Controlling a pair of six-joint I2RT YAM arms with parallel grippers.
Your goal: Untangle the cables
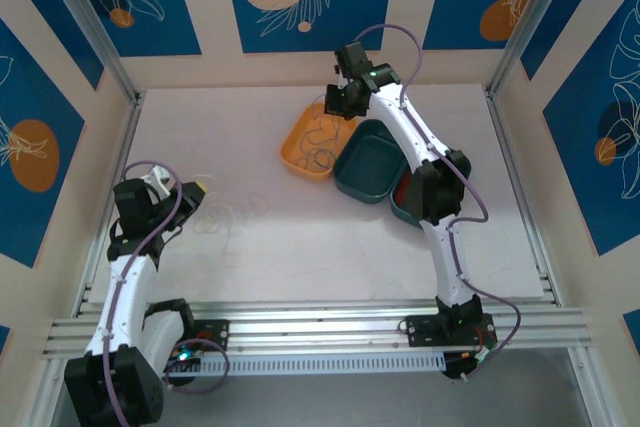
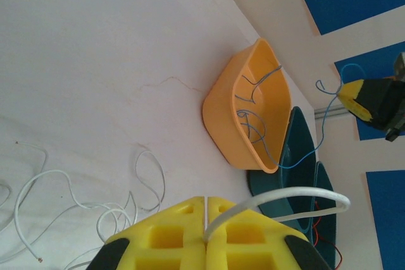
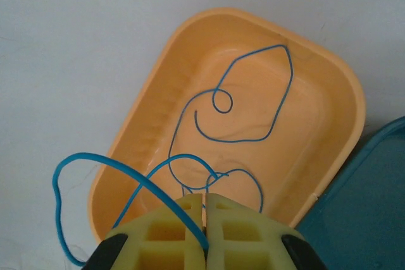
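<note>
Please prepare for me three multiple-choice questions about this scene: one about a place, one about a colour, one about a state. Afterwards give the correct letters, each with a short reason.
1. The loose white cables lie:
A. inside the orange tray
B. on the table beside the left gripper
C. hanging from the right gripper

2. The cable in the right gripper's jaws is:
A. red
B. white
C. blue

3. The left gripper's jaws are:
A. wide open, holding nothing
B. shut on a white cable
C. shut on the tray's rim

Answers:
1 B: the left wrist view shows them coiled on the bare table next to that gripper.
2 C: a blue cable comes out of the shut jaws above the orange tray.
3 B: a white cable arcs out from between the closed jaws.
</note>
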